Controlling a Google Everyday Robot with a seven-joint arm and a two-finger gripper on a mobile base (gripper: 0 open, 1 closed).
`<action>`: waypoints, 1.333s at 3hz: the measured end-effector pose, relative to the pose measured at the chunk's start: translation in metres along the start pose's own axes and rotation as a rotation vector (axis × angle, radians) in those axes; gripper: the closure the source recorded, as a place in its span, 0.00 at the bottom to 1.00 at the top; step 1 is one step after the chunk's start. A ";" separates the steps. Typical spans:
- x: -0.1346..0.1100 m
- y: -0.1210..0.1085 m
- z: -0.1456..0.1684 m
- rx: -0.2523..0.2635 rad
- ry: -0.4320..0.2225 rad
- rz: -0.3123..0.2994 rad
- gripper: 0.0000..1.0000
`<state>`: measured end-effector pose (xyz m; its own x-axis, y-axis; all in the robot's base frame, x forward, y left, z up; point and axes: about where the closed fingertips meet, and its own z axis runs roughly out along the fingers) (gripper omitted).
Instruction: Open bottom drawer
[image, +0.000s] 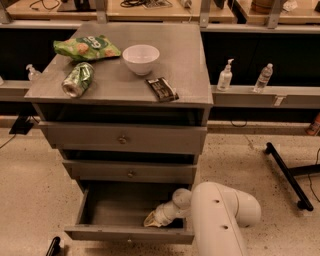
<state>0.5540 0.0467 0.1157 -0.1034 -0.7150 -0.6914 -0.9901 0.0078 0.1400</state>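
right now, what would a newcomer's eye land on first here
First the big white robot arm at the bottom right, with its gripper down inside the bottom drawer, which stands wide open. Then the cabinet top, which holds a white bowl near the middle, with a green chip bag and a green can on its side to the left.

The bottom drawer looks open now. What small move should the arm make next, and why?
Probably lift the gripper up and out of the bottom drawer. The drawer stands pulled well out from the cabinet, its inside showing, and the gripper sits inside, just behind the front panel. The opening seems done.
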 end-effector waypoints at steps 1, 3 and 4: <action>-0.003 0.003 -0.011 0.026 0.004 -0.012 1.00; -0.023 -0.016 -0.068 0.192 -0.013 -0.089 1.00; -0.026 -0.008 -0.093 0.235 -0.119 -0.090 1.00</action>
<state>0.5734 0.0006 0.1983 -0.0109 -0.6335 -0.7737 -0.9892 0.1202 -0.0844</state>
